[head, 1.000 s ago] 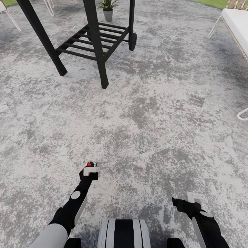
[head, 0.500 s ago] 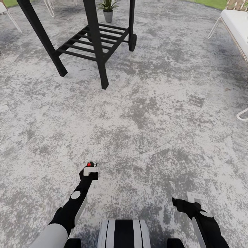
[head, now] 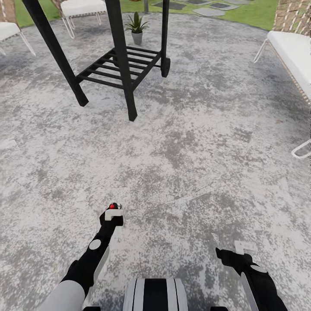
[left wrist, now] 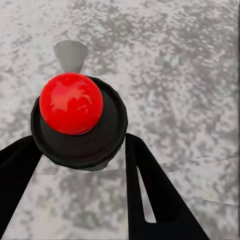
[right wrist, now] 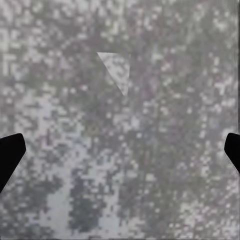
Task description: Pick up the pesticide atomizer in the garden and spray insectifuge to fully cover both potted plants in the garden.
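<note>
1. The pesticide atomizer (head: 113, 206) is held in the left gripper (head: 113, 216), jaws clamped on its dark body; the red nozzle spot (left wrist: 71, 103) sits right between the black fingers (left wrist: 150, 195) in the left wrist view.
2. The right gripper (head: 242, 252) is held empty and spread wide; two dark fingertips (right wrist: 10, 155) are seen far apart over bare paving in the right wrist view.
3. One potted plant (head: 137, 26), the narrow spiky one in a grey pot, is seen well ahead of the left gripper, beyond the black slatted cart (head: 121, 65).
4. The second potted plant is not made out here.
5. The grey patio (head: 194, 151) is spread under both grippers; lawn (head: 255, 11) and stepping slabs (head: 207, 11) are seen far ahead, white chairs (head: 82, 8) off to the sides.
6. Progress: pickup is judged done. No spraying can be confirmed; both plants are judged still to be covered.
7. Next is judged: the plant is to be approached past the cart, nozzle aimed at the leaves.
</note>
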Motion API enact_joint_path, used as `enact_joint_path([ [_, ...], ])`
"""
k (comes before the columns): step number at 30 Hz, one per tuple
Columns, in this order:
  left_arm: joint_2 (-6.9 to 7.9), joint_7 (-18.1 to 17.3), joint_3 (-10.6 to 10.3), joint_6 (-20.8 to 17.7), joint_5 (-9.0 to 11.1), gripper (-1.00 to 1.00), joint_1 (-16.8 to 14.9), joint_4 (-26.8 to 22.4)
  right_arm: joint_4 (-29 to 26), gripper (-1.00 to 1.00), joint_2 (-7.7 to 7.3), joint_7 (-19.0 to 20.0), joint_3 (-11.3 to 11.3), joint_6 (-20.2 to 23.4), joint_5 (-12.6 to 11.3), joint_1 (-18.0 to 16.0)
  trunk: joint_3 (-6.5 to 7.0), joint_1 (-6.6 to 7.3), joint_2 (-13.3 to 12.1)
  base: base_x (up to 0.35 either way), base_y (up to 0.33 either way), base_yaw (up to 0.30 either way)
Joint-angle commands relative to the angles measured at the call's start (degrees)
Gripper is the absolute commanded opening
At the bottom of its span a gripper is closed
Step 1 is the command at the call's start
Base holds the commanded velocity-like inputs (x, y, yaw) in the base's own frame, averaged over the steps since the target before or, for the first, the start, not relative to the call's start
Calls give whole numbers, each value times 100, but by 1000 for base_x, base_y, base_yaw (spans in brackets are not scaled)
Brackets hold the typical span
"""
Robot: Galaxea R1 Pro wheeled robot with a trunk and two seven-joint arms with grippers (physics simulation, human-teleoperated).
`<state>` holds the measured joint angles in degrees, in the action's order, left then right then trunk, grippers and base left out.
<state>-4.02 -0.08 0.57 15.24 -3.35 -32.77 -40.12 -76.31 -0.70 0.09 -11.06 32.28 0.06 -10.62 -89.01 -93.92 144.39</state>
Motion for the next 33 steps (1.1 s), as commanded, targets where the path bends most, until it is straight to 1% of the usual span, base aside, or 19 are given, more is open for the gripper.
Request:
enact_joint_path([
  [1, -2, -1, 6, 16, -34, -100, -2, -3, -7, 100, -1, -6, -1, 27, 1, -1, 20, 3, 0, 0, 0, 0],
  [8, -2, -1, 4, 1, -39, -100, -2, -30, -5, 100, -1, -5, -1, 32, -3, -1, 175, 21, -10, 0, 0, 0],
  [13, -57, 5, 0, -32, -43, -100, -2, -40, -7, 100, -2, 5, -1, 32, -12, -1, 286, 34, -16, 0, 0, 0],
  [17, -182, 7, -3, -38, -49, -100, -2, -41, -19, 100, -1, 9, -1, 32, -9, -1, 374, 45, -22, 0, 0, 0],
  [22, -208, 8, -4, -89, -50, -100, -2, -45, -32, 100, -1, -11, -8, 32, -7, -1, 485, 57, -28, 0, 0, 0],
  [25, -212, 8, -9, -263, -50, -100, -2, -48, -39, 100, -1, -22, -10, 32, -6, -1, 552, 65, -32, 0, 0, 0],
  [29, -222, 8, -13, -365, -51, -100, -2, -77, -55, 100, -1, -30, -10, 37, -6, -1, 640, 75, -38, 0, 0, 0],
  [31, -229, 8, -13, -556, -51, -100, -2, -212, -63, 100, -1, -31, -12, 41, 0, -1, 685, 81, -41, 0, 0, 0],
  [33, -225, 5, -13, -982, -46, -100, -2, -394, -67, 100, -1, -28, -30, 41, -9, -1, 729, 86, -43, 0, 0, 0],
])
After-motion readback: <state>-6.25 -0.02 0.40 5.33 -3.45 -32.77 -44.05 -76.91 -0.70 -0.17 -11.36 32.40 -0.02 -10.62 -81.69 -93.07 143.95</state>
